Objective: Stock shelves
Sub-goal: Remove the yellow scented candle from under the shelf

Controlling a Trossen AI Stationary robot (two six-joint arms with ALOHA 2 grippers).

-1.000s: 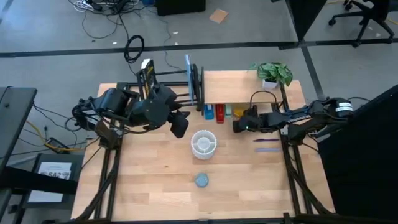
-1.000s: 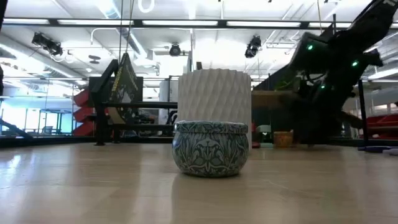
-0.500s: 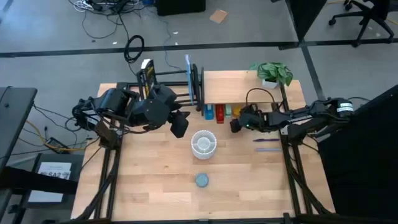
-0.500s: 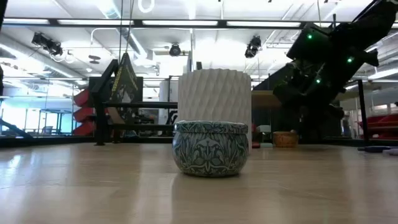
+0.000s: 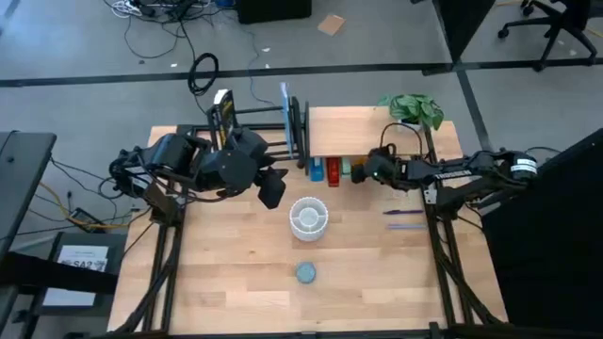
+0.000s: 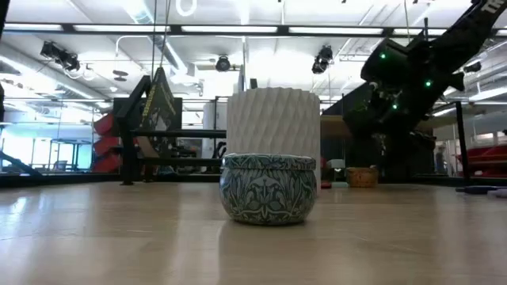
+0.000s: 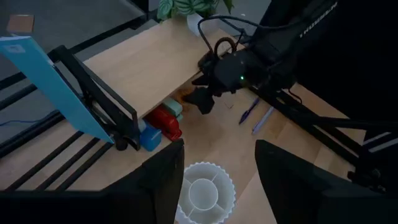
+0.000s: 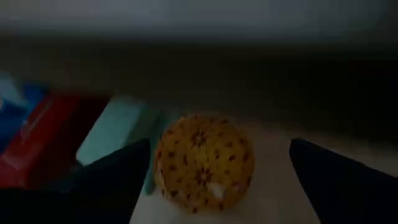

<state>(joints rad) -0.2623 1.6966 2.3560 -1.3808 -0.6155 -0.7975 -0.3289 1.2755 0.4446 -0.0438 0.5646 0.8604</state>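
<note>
Robotics lab or workshop: grey concrete floor [image 5: 94, 56] with loose black cables [image 5: 203, 71], wheeled black office chair [image 5: 556, 28], ceiling strip lights [image 6: 230, 29], and track spotlights [image 6: 321, 59].

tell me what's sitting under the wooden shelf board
Along the front edge of the wooden shelf board: a blue box, a red box, a teal box and a yellow patterned tin, faced by the open right end effector. Anything deeper is covered by the board.

A white ribbed pot [image 5: 308, 217] stands in the middle of the table [image 5: 236, 273]. A small blue patterned tin [image 5: 306, 273] sits near it. Two purple pens [image 5: 405, 218] lie side by side. A green plant [image 5: 415, 108] sits at the far corner.
</note>
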